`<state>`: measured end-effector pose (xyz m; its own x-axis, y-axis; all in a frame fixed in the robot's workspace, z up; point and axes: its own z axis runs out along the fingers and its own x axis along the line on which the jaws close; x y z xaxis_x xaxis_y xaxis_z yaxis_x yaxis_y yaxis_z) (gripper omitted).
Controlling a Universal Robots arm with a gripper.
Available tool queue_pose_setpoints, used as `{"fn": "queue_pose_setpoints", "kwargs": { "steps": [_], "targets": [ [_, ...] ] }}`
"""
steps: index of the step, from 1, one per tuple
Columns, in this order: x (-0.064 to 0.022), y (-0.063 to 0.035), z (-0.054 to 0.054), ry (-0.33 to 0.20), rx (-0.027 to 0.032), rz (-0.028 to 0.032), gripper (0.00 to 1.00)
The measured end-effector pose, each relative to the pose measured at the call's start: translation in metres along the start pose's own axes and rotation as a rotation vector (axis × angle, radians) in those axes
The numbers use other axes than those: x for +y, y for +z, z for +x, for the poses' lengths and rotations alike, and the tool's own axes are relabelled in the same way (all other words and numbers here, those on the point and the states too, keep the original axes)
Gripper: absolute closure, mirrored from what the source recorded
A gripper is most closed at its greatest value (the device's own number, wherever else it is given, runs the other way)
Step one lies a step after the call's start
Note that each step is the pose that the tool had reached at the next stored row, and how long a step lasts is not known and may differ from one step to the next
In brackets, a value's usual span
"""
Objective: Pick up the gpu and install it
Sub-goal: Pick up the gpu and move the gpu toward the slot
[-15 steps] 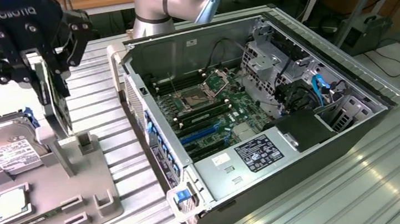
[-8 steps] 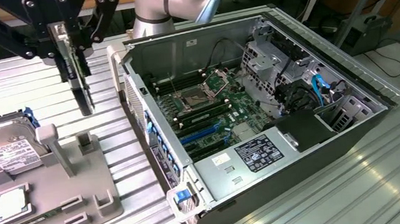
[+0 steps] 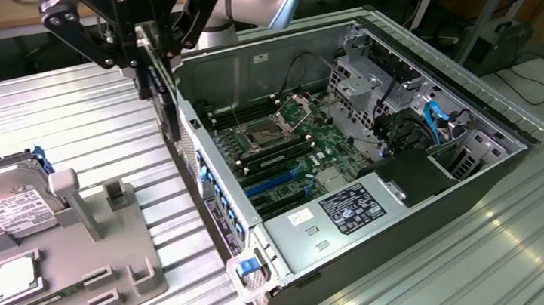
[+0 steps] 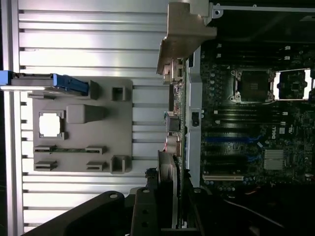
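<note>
The gpu (image 3: 154, 77) hangs edge-on as a thin dark card, with my gripper (image 3: 152, 53) shut on its upper edge. It is in the air over the open computer case's (image 3: 432, 234) wall on the exterior view's left, at the far end of the case. In the wrist view the gpu (image 4: 174, 123) runs out from my gripper (image 4: 170, 199) to its silver end bracket (image 4: 184, 34). There it lies along the case wall, between the grey fixture and the motherboard (image 4: 256, 123). The motherboard (image 3: 293, 158) with its blue slots lies exposed inside the case.
A grey fixture (image 3: 79, 248) sits on the slatted metal table (image 3: 65, 113) at the exterior view's left. It carries a silver hard drive (image 3: 9, 203) and a small square chip (image 3: 12, 275). Cables and a drive cage (image 3: 421, 129) crowd the case's right side.
</note>
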<state>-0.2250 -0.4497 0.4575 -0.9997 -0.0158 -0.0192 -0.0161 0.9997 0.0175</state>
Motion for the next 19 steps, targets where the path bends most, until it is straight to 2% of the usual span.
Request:
{"fn": "queue_pose_setpoints", "kwargs": {
  "steps": [2,5,12,16,19],
  "targets": [
    [-0.0002,0.0017,-0.013,-0.001,-0.0013,0.0000,0.72],
    [-0.0004,0.0033,-0.025,-0.001,-0.0027,0.0000,0.72],
    [-0.0014,0.0097,-0.078,-0.001,-0.0064,0.0001,0.72],
    [-0.0017,0.0115,-0.096,-0.001,-0.0076,0.0001,0.72],
    [-0.0020,0.0136,-0.115,-0.002,-0.0089,0.0001,0.72]
  ]
}}
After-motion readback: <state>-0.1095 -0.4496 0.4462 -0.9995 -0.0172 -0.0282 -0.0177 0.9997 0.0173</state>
